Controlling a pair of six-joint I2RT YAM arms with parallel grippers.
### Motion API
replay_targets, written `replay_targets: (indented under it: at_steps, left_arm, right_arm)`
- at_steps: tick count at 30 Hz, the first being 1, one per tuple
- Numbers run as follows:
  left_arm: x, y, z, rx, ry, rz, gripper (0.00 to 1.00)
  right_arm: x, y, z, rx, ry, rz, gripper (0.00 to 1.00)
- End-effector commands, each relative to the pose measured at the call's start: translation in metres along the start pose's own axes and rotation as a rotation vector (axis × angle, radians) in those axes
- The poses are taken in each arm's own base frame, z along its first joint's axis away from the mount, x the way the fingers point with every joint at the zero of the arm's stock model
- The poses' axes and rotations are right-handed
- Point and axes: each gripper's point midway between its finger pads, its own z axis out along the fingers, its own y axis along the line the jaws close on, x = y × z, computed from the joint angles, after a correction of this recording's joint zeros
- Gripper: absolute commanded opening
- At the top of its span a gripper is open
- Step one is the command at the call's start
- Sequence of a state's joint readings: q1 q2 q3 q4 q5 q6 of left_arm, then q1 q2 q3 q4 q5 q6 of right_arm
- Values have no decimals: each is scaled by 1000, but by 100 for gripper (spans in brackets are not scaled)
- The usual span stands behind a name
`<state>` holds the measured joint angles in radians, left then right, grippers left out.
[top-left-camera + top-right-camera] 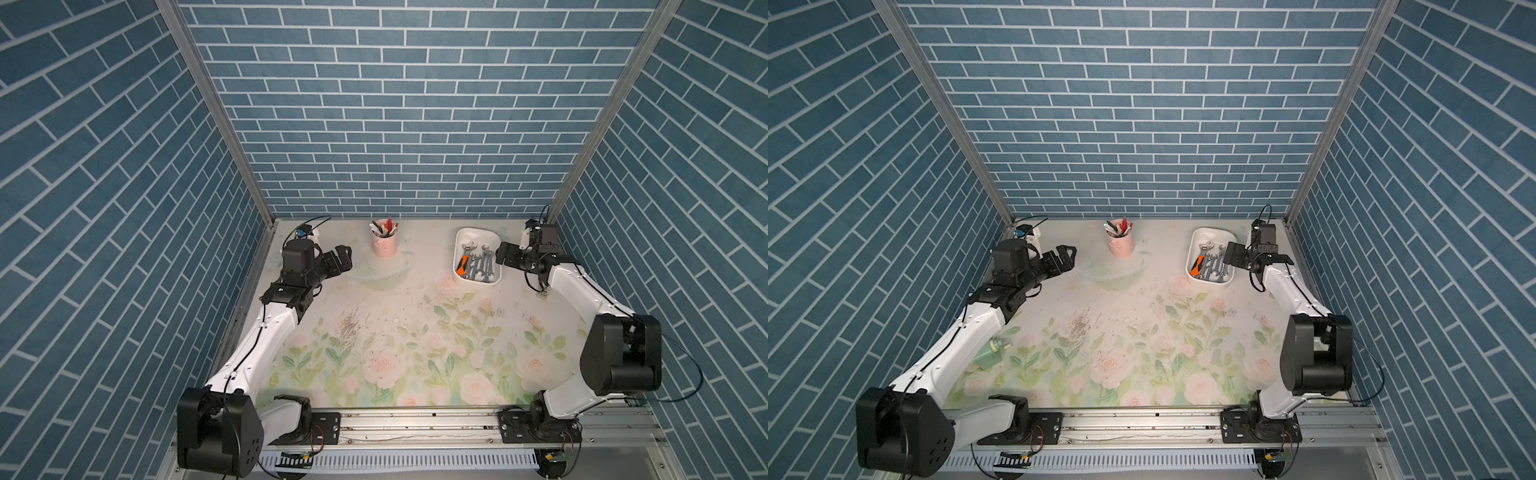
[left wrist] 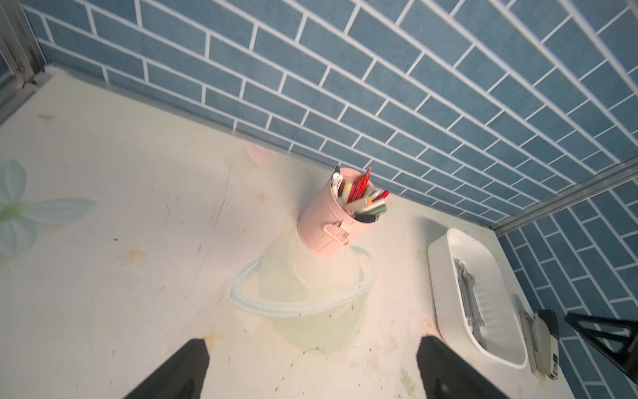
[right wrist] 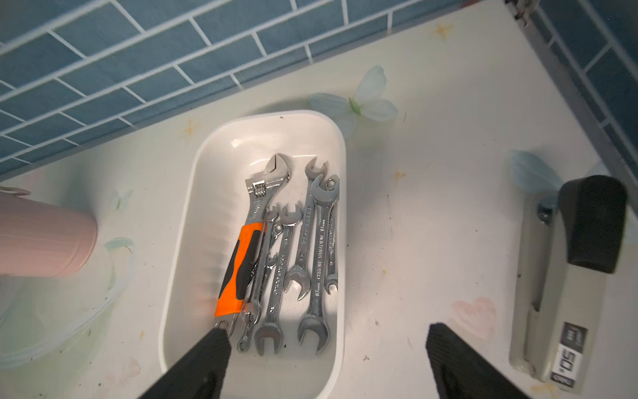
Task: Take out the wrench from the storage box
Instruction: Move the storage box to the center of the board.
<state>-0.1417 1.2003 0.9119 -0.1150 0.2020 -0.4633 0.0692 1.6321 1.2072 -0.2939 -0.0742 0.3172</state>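
Tabletop (image 1: 415, 316), pale, printed with pink roses and green leaves, walled on three sides in blue brick pattern. Two black two-fingered claws: left gripper (image 1: 345, 259) with jaws wide apart and holding nothing, above bare table on the left, pointed toward the pen cup; right gripper (image 3: 328, 328) with jaws wide apart and nothing clasped, in the air at the right side of the storage box, both fingertips well above the box and table. Next, storage box (image 3: 203, 193), a white shallow plastic tub with rounded corners, far right near the back wall. Then pen cup (image 2: 328, 224), a pink metal bucket, upright, stuffed with pens. Then stapler (image 3: 552, 293), grey with black cap, lying just beside the box. Then adjustable wrench (image 3: 257, 207), chrome with orange-and-black grip, lying in the box. Last, open-ended spanners (image 3: 321, 248), chrome, several, lengthwise beside it in the box.
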Motion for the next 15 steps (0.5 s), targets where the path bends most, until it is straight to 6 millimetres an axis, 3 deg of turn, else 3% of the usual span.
replay_targets:
  at_steps: [1, 7, 15]
  left_arm:
    - [19, -3, -1, 31, 87, -8, 100]
    - [39, -7, -5, 45, 141, 13, 99]
    - [59, -17, -1, 55, 184, 47, 84]
  right_arm:
    - [9, -5, 19, 26, 110, 20, 90]
    - [1, -8, 56, 30, 168, 2, 76]
    - [2, -11, 91, 25, 227, -10, 53]
